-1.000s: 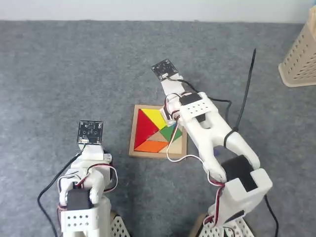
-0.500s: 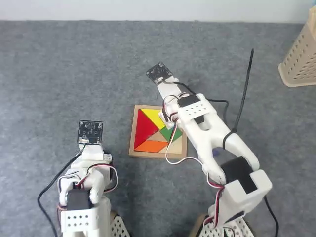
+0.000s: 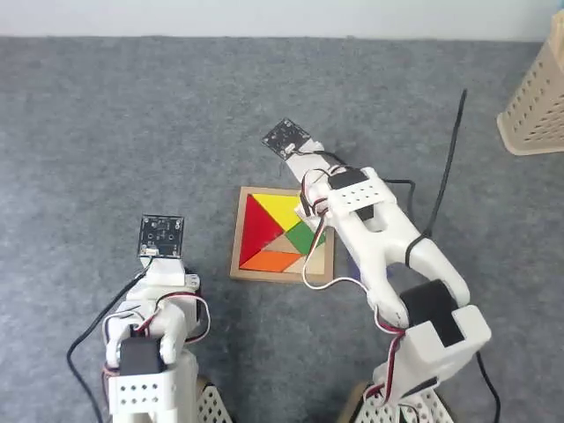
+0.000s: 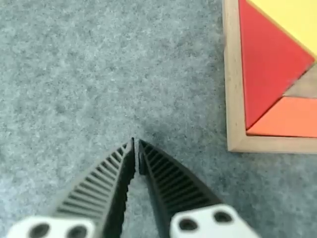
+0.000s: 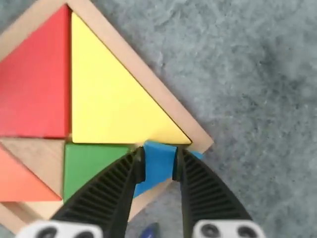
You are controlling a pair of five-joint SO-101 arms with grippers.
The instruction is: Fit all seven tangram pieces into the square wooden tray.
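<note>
High view: wooden tray (image 3: 236,240) is seen mid-bench (image 3: 132,115) w/ coloured pcs (image 3: 260,233) seated in it; right arm (image 3: 370,220) is hung over its right side.

Left wrist view: left pincer (image 4: 136,145) is pressed together, nothing held, above bare bench near a tray corner.

Right wrist view: right pincer (image 5: 157,154) is clamped on blue piece (image 5: 158,166) at the tray rim, beside yellow triangle (image 5: 114,99) & green piece (image 5: 89,166). Blue piece is judged light, stiff, thin, prob. slick-painted; it is best gripped across opposite flat edges, held level.
</note>
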